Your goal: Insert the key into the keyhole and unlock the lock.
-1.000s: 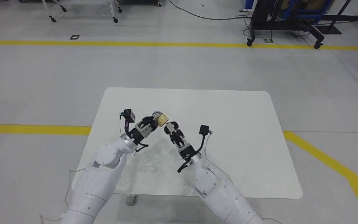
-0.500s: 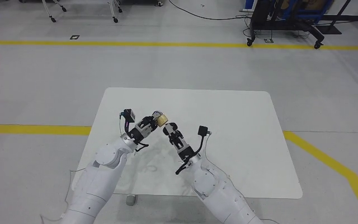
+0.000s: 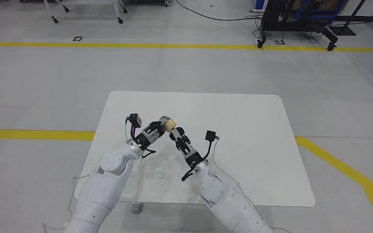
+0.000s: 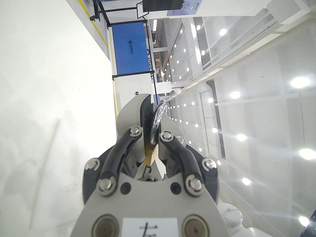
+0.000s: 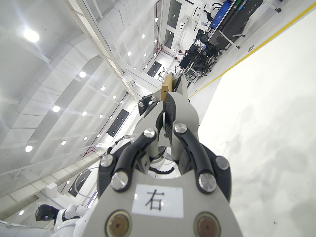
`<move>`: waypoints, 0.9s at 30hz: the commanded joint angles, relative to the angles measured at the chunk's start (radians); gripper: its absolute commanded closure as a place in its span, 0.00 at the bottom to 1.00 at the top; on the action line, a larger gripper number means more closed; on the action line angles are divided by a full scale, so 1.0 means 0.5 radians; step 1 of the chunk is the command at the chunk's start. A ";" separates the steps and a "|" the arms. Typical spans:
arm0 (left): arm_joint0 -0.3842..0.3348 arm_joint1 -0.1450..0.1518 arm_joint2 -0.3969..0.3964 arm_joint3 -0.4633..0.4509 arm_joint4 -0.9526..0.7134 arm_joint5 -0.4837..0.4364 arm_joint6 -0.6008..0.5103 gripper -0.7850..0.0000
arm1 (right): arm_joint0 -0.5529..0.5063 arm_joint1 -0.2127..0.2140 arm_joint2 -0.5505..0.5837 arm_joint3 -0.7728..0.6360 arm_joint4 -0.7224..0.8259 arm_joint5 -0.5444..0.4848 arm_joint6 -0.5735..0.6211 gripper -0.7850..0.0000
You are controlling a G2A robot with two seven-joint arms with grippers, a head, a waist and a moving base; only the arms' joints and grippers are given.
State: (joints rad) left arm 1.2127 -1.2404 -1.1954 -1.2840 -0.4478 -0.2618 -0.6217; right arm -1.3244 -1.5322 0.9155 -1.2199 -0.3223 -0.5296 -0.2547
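Observation:
My left gripper (image 3: 161,124) is held above the white table (image 3: 250,116), shut on a small brass padlock (image 3: 169,123). In the left wrist view the padlock's brass body (image 4: 151,154) sits deep between the fingers, and its silver shackle (image 4: 158,118) stands out past them. My right gripper (image 3: 174,134) is just beside the lock, pointing at it, shut on a thin metal key (image 5: 161,122). In the right wrist view the padlock (image 5: 168,84) stands right at the right gripper's (image 5: 165,101) tips. Whether the key's tip touches the lock is hidden.
Both grippers hover over the table's left middle. The floor around has yellow lines (image 3: 175,45), and a dark wheeled cart (image 3: 297,23) stands far behind.
My right gripper has shifted slightly left, closer to the padlock. The left gripper with the lock has stayed in place.

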 commanded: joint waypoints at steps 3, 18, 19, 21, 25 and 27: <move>-0.002 -0.001 0.002 0.002 0.003 0.005 -0.011 1.00 | 0.001 -0.003 0.008 0.006 -0.017 -0.005 -0.015 1.00; -0.025 -0.008 0.002 0.039 -0.008 0.031 -0.026 1.00 | -0.007 -0.013 0.043 0.017 -0.002 -0.074 -0.003 0.56; -0.026 -0.009 0.001 0.040 -0.008 0.031 -0.026 1.00 | -0.009 -0.013 0.045 0.016 -0.002 -0.076 -0.001 0.56; -0.027 -0.010 0.000 0.041 -0.010 0.035 -0.026 1.00 | -0.014 -0.014 0.050 0.014 -0.002 -0.080 -0.002 0.54; -0.027 -0.011 -0.002 0.040 -0.009 0.037 -0.028 1.00 | -0.020 -0.016 0.057 0.009 0.006 -0.086 0.008 0.54; -0.026 -0.011 -0.003 0.040 -0.008 0.037 -0.029 1.00 | -0.023 -0.016 0.061 0.006 0.011 -0.087 0.015 0.53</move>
State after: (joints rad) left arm 1.1993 -1.2458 -1.1965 -1.2638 -0.4519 -0.2433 -0.6357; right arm -1.3352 -1.5403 0.9449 -1.2161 -0.3176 -0.5729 -0.2488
